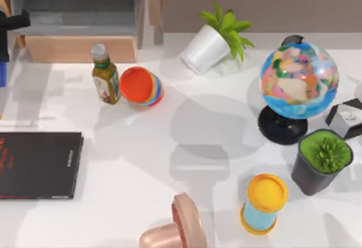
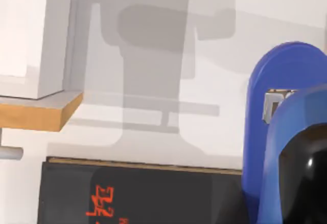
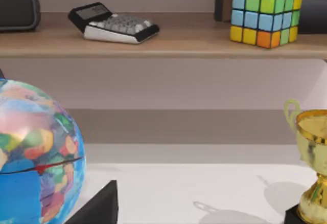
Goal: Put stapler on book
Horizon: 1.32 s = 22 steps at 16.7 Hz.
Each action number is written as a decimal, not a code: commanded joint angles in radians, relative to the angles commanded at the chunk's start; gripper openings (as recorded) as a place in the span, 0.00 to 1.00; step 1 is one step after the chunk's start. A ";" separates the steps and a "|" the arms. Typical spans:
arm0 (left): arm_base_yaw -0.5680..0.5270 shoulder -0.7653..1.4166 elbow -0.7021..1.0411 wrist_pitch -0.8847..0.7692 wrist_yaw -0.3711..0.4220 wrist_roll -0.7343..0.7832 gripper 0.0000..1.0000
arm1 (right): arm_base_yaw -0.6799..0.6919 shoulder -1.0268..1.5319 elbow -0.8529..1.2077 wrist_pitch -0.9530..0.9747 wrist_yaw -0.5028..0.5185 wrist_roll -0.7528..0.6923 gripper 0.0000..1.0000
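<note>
- book (image 1: 37, 166): one; large, flat, black, red marks on cover; lies at the table's (image 1: 186, 146) left edge; stiff and broad, judged a steady landing surface
- globe (image 1: 298, 81): one, on a black stand, right side
- potted plants: two; white pot (image 1: 205, 48) tipped on its side, dark pot (image 1: 319, 163) upright
- bottle (image 1: 105, 75): one; beside it, one stack of coloured bowls (image 1: 141, 86)
- yellow-lidded canister (image 1: 263, 202): one
- stapler (image 2: 278, 96): one; small, blue, rigid, probably light with smooth, slippery sides; best taken across its narrow width; held aloft at the far left, near the book's far edge, not yet on it
- left gripper (image 2: 305, 178): clamped on the stapler; one black finger over its side
- right gripper (image 1: 346, 115): parked at the right edge
</note>
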<state>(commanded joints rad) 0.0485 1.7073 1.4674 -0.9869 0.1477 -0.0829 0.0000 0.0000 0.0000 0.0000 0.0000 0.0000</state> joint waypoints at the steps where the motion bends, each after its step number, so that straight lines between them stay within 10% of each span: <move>1: -0.018 -0.016 -0.058 0.013 -0.023 0.005 0.00 | 0.000 0.000 0.000 0.000 0.000 0.000 1.00; 9: -0.113 -0.054 -0.380 0.085 -0.197 0.051 0.00 | 0.000 0.000 0.000 0.000 0.000 0.000 1.00; 22: -0.109 -0.002 -0.456 0.208 -0.203 0.060 0.00 | 0.000 0.000 0.000 0.000 0.000 0.000 1.00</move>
<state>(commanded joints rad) -0.0607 1.7057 1.0117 -0.7794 -0.0548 -0.0229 0.0000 0.0000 0.0000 0.0000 0.0000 0.0000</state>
